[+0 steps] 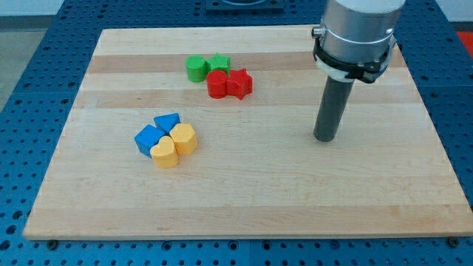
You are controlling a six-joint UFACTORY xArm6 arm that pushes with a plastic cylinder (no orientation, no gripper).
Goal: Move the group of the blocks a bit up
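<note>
Two clusters of blocks lie on the wooden board [244, 199]. Near the view's top, a green cylinder [196, 68] touches a green star [219, 63], with a red cylinder [217, 84] and a red star [239, 83] just below them. At the lower left, a blue triangle [168, 122] and a blue cube [148, 139] sit against a yellow hexagon [185, 138] and a yellow heart [165, 154]. My tip [324, 139] rests on the board at the view's right, well apart from both clusters, right of the red star and lower.
The board lies on a blue perforated table [29, 89] that shows on all sides. The arm's grey wrist [358, 33] hangs over the board's upper right corner.
</note>
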